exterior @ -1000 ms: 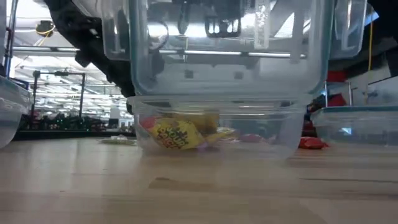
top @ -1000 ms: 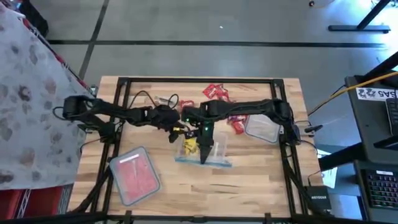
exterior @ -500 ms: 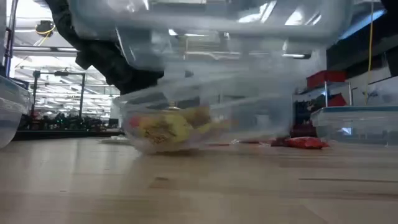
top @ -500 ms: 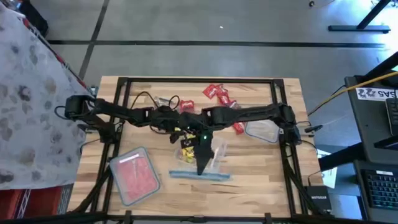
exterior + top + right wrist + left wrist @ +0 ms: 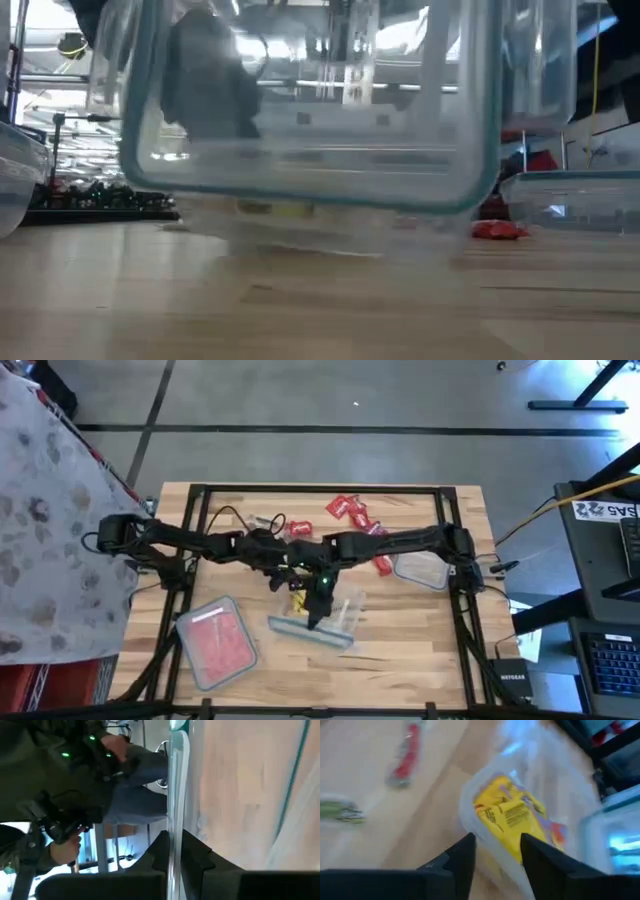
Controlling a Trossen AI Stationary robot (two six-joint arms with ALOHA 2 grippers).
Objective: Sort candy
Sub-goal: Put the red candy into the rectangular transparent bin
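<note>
The right gripper pinches the upright lid of the clear container at table centre. The left gripper, fingers spread, waits beside the yellow candy inside the container. Keep the pinch firm and move the lid slowly so the candy stays in the container. Red candy lies at the far edge. Compared with half a second ago, the lid has moved, its rim now filling the low view.
</note>
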